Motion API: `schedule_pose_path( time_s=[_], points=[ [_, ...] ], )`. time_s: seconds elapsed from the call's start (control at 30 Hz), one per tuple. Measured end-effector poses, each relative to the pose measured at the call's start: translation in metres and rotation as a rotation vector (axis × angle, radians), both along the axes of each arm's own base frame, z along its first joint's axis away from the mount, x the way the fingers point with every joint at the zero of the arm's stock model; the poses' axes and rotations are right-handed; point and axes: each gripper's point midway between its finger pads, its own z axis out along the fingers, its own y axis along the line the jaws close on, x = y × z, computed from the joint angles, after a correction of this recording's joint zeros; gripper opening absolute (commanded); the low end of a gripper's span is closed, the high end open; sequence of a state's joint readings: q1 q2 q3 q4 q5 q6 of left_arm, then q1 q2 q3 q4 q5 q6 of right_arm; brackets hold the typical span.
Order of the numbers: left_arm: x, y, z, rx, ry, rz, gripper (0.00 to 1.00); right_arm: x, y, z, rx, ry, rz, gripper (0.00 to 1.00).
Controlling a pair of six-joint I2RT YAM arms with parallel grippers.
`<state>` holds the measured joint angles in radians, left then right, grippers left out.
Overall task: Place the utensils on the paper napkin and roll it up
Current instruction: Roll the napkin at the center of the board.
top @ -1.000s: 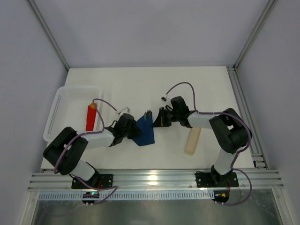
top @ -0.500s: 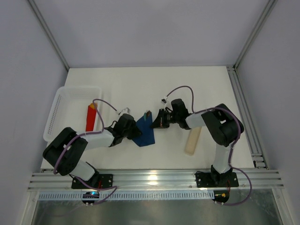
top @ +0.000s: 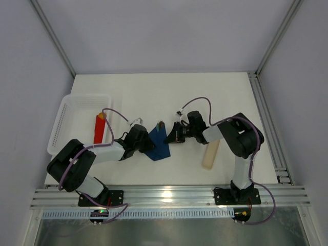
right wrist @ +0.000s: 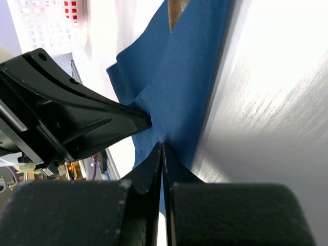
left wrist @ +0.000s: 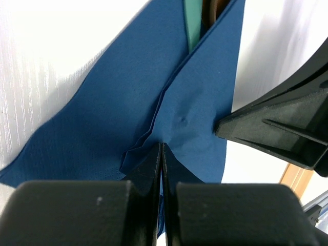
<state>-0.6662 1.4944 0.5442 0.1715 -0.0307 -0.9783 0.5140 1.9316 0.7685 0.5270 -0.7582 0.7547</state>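
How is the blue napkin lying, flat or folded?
Folded. The paper napkin has its two sides lapped over the utensils, whose tips peek out at one end.

Saw only the tips of the utensils [right wrist: 177, 11] at the picture's top edge, the rest buried inside the folded paper napkin [right wrist: 189, 77], and could not count the pieces.

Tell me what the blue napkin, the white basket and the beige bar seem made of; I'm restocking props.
Napkin: thin matte paper, going by its sharp creases, small dents and faint woven-looking grain.
Basket: probably white moulded plastic, since its walls carry regular rows of small holes.
Beige bar: pale and dull with rounded ends, possibly unfinished wood; it shows too small to be sure.
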Motion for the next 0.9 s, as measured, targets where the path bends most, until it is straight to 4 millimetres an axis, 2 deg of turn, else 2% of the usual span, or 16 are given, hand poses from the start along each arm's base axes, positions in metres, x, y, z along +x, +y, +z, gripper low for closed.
schedule_pose_path(
  time_s=[0.47,0.67,0.9],
  points=[
    [-0.001,-0.001,0.0,0.004,-0.003,-0.02,0.0,0.025,-0.004,0.007,0.014,-0.02,-0.043,0.04],
    [-0.002,-0.001,0.0,0.003,-0.001,-0.022,0.0,0.037,0.003,0.012,0.027,-0.038,-0.045,0.04],
    [-0.002,-0.001,0.0,0.001,0.0,-0.024,0.0,0.048,0.009,0.002,0.025,-0.015,-0.047,0.04]
  ],
)
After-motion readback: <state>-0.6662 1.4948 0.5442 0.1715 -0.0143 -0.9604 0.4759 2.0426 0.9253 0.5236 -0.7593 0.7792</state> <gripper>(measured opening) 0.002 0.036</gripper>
